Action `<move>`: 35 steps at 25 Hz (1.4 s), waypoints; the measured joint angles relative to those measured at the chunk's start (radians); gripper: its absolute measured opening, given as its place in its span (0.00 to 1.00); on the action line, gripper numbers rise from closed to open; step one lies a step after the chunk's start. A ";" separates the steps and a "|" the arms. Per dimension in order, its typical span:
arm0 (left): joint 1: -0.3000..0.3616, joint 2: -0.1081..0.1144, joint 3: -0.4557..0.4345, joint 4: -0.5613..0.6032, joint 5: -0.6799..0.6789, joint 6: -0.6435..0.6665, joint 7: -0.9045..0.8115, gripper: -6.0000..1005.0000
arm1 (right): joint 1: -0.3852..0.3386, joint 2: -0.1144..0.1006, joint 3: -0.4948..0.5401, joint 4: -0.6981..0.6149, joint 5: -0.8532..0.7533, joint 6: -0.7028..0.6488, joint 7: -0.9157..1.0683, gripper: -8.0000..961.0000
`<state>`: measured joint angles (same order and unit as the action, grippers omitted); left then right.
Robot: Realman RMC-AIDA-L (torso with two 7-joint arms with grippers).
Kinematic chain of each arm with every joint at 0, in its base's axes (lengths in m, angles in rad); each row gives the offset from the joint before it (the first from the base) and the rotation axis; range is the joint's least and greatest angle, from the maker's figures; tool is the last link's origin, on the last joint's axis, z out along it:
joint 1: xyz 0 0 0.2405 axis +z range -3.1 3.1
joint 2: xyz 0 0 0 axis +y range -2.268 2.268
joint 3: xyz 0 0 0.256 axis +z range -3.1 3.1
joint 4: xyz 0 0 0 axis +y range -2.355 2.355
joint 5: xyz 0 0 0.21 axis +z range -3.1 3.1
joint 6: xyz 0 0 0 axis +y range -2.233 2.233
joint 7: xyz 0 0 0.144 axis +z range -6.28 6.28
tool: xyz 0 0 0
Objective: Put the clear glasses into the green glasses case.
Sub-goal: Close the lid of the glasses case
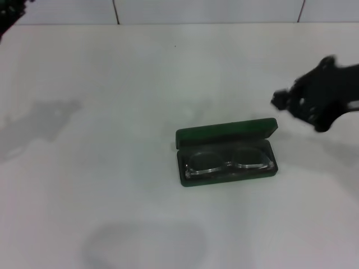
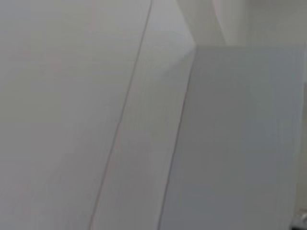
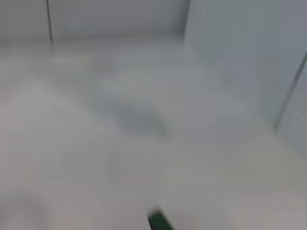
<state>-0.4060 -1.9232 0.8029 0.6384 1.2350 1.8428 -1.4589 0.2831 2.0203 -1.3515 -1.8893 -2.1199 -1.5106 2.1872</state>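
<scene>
The right claw (image 1: 280,102) hangs in the air just off the far right corner of the case (image 1: 226,150), and it's a dark blurry lump in the head view. I honestly can't tell if it's open or closed, but nothing seems to hang from it. Whether it's parked up there or on the move, I can't say for sure.

Working outward from there, the case sits open near the middle of the white counter (image 1: 112,84), lid propped up on the far side, tray facing the robot. The glasses (image 1: 230,161) are lying inside the tray, lenses side by side along its length, so they look seated flat below the rim. So I'd say the job is done except for closing the lid. The temple arms are too faint to make out, so I can't say if they're folded.

The left claw is out of sight. There's only a dark bit of arm poking into the far left corner of the head view, well away from everything, but that arm is on the move.

On what each camera gives you: only the head view shows the case with the glasses in it. The right wrist view catches just 1 small green sliver of the case (image 3: 159,222) at its edge, the rest being bare counter and wall. The left wrist view shows only plain pale panels.
</scene>
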 joint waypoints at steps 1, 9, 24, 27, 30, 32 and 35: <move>-0.015 0.000 0.000 0.001 0.026 -0.007 -0.012 0.07 | -0.020 0.000 0.037 0.021 0.066 0.004 -0.043 0.06; -0.150 -0.046 0.004 -0.002 0.271 -0.117 -0.062 0.12 | -0.108 -0.004 0.432 0.379 0.465 -0.078 -0.430 0.09; -0.361 -0.161 0.084 -0.059 0.631 -0.382 -0.202 0.24 | -0.077 -0.009 1.035 0.864 0.498 -0.241 -0.684 0.45; -0.398 -0.162 0.147 -0.094 0.639 -0.441 -0.227 0.28 | -0.076 -0.009 1.036 0.899 0.491 -0.239 -0.703 0.46; -0.406 -0.163 0.184 -0.108 0.639 -0.465 -0.242 0.29 | -0.069 -0.012 1.031 0.934 0.490 -0.229 -0.721 0.47; -0.412 -0.164 0.216 -0.122 0.638 -0.488 -0.252 0.31 | -0.064 -0.014 1.029 0.956 0.490 -0.225 -0.733 0.47; -0.422 -0.166 0.258 -0.143 0.635 -0.516 -0.261 0.31 | -0.055 -0.016 1.028 0.987 0.485 -0.217 -0.751 0.47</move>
<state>-0.8277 -2.0890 1.0611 0.4953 1.8704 1.3264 -1.7199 0.2280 2.0040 -0.3231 -0.9021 -1.6346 -1.7281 1.4366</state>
